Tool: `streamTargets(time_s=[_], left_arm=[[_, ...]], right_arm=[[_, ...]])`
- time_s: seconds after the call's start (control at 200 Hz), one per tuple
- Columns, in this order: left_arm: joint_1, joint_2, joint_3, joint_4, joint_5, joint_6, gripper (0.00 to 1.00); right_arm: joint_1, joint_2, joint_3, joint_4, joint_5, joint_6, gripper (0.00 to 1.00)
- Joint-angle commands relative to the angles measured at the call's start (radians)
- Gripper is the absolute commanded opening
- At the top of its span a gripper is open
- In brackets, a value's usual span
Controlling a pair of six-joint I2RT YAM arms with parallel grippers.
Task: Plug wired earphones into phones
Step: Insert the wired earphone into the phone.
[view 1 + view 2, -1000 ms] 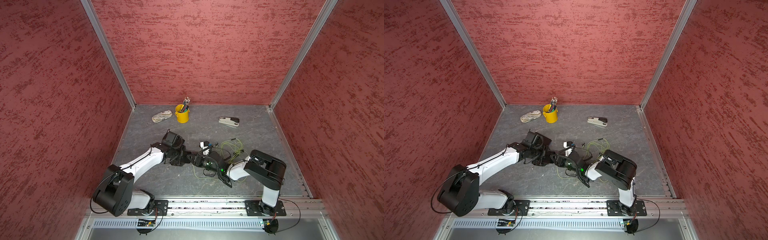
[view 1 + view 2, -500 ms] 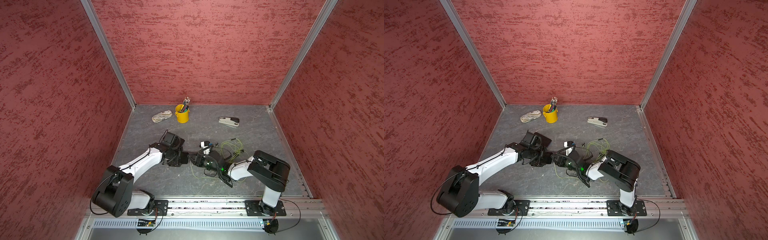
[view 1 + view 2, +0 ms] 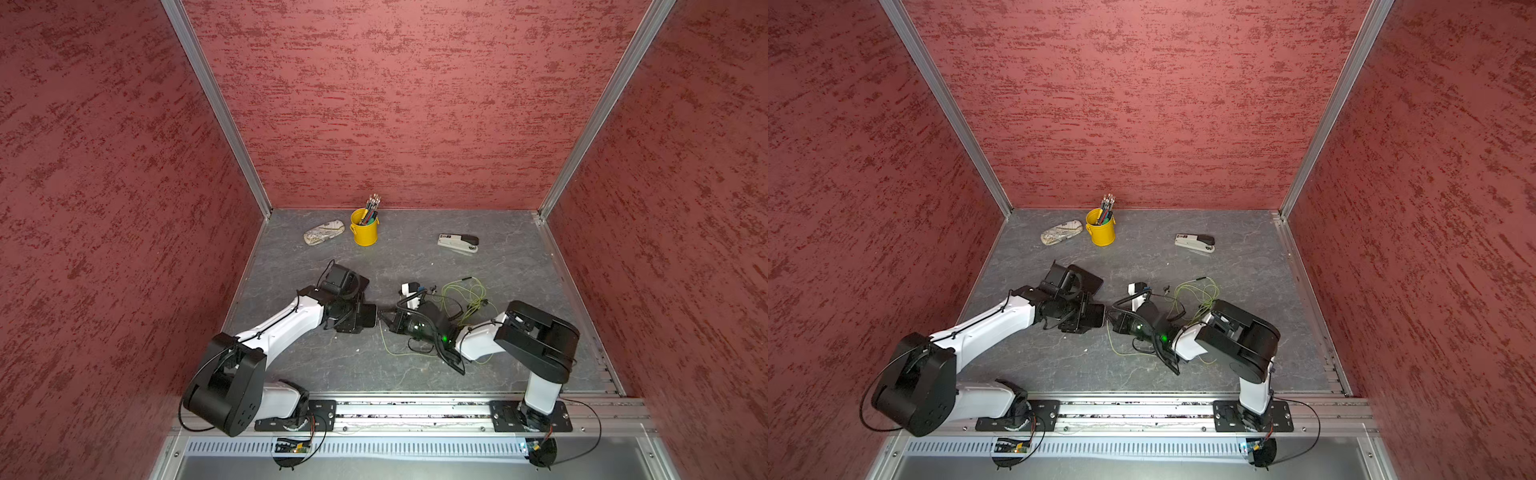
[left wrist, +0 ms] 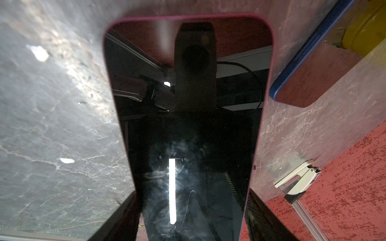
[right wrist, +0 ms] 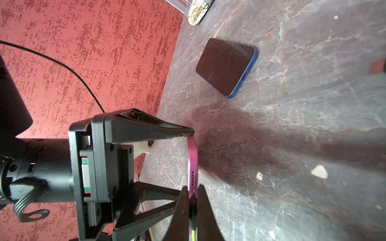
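Note:
My left gripper [image 4: 192,208] is shut across the width of a pink-edged phone [image 4: 188,104], holding it low over the table; both top views show the held phone [image 3: 368,316] [image 3: 1096,314]. My right gripper [image 5: 192,194] is shut on a small black plug [image 5: 193,201] with a lime-green cable, pressed against that phone's end edge [image 5: 192,162] beside the speaker holes. I cannot tell how deep the plug sits. A blue-edged phone [image 5: 225,66] [image 3: 353,278] lies flat by the left wrist. The earphones' green cables [image 3: 465,291] [image 3: 1196,291] lie tangled behind the right arm.
A yellow cup of pens [image 3: 364,232], a patterned pouch [image 3: 324,232] and a grey-and-black stapler [image 3: 457,243] stand near the back wall. Red walls close in three sides. A green cable loop [image 3: 390,353] trails on the table by the right arm.
My right gripper has closed from half open onto the plug at the held phone's end. The left arm and its phone have barely moved.

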Motion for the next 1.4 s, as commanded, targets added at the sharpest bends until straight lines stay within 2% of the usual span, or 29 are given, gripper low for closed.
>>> streamTargets(time_s=[0.0, 0.271, 0.621, 0.781, 0.872, 1.017, 1.072, 1.202, 1.393], left_arm=[[-0.015, -0.038, -0.015, 0.04, 0.019, -0.061, 0.58], [-0.036, -0.072, -0.038, 0.098, 0.026, -0.18, 0.55], [-0.029, -0.047, -0.022, 0.166, 0.024, -0.248, 0.55], [-0.027, -0.067, 0.0, 0.037, -0.017, -0.185, 0.55], [-0.028, -0.09, -0.037, 0.001, -0.031, -0.157, 0.56], [-0.031, -0.136, -0.089, -0.102, -0.089, -0.118, 0.58], [-0.033, -0.152, -0.103, -0.112, -0.119, -0.119, 0.59], [-0.034, -0.133, -0.067, -0.158, -0.18, -0.091, 0.6], [-0.06, -0.025, -0.003, -0.208, -0.236, -0.07, 0.62]], right_arm=[[0.017, 0.019, 0.04, 0.028, 0.006, 0.006, 0.05], [0.029, 0.039, 0.076, 0.015, 0.024, -0.001, 0.01], [0.049, 0.053, 0.118, -0.015, 0.031, -0.019, 0.02], [0.046, 0.009, 0.134, -0.105, 0.092, -0.051, 0.12], [0.038, -0.027, 0.131, -0.15, 0.144, -0.063, 0.24], [0.023, -0.071, 0.145, -0.213, 0.177, -0.086, 0.48], [0.023, -0.089, 0.148, -0.229, 0.182, -0.106, 0.53], [0.019, -0.136, 0.144, -0.286, 0.21, -0.13, 0.55], [-0.031, -0.191, 0.131, -0.456, 0.273, -0.176, 0.52]])
